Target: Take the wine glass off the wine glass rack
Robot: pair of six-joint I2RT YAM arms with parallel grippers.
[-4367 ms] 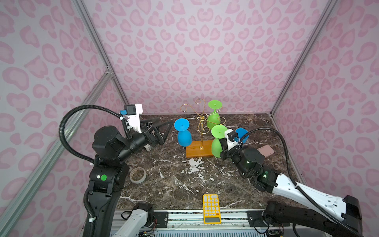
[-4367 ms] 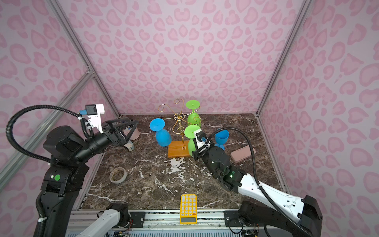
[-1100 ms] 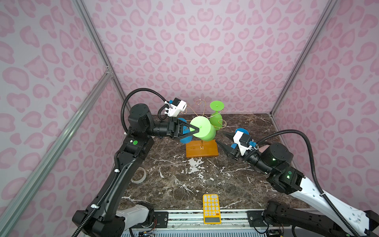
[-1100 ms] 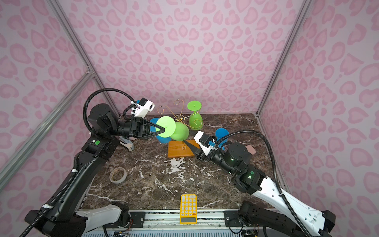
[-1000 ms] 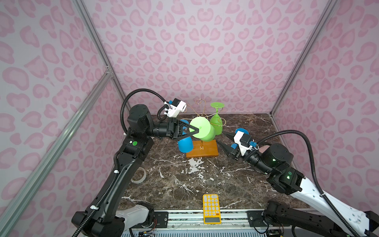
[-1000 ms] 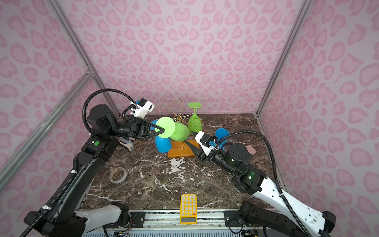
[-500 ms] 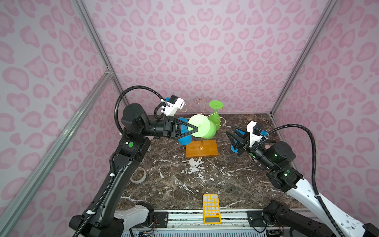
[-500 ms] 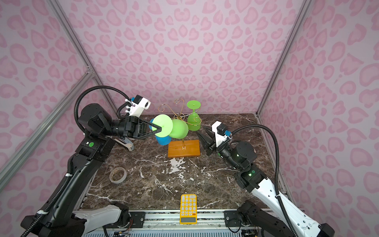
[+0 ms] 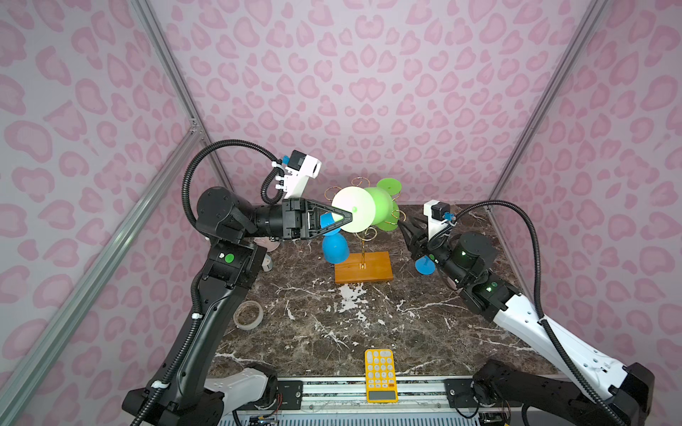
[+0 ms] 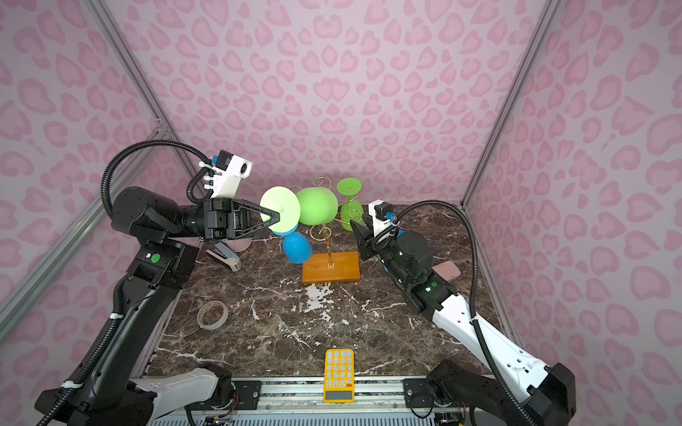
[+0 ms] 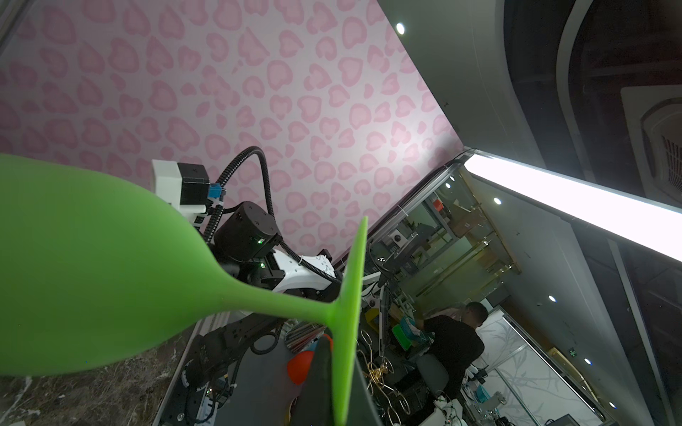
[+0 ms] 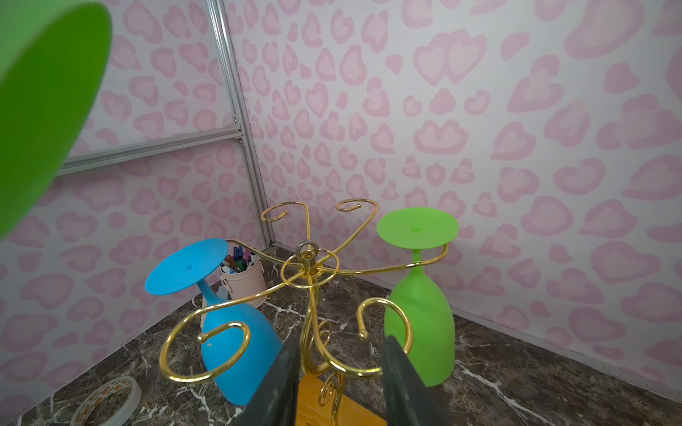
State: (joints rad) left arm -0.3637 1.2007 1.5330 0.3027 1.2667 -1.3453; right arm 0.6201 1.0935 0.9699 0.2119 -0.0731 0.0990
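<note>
The left tool [image 9: 348, 215] pinches the foot of the green wine glass [image 9: 381, 205], holding it on its side, raised over the near side of the wine glass rack [image 9: 372, 273] and seemingly free of its scroll arms. The right tool [image 9: 405, 227], spread and empty, hovers just right of the rack. Removal looks nearly done; carrying the glass clear and setting it down remains.

Robotics lab test cell indicated. Dark veined marble tabletop [image 9: 332, 324] enclosed by pink heart-print wall panels [image 9: 369, 92] set in silver aluminium frame posts [image 9: 170, 72]. Two black-and-white robot arms [image 9: 206, 313] mounted on metal rail [image 9: 332, 392] along tabletop's front edge. Beyond cell, glass-partitioned workroom [image 11: 443, 228], seated person in black shirt [image 11: 455, 341] and long white ceiling strip light [image 11: 572, 201] seen.
</note>
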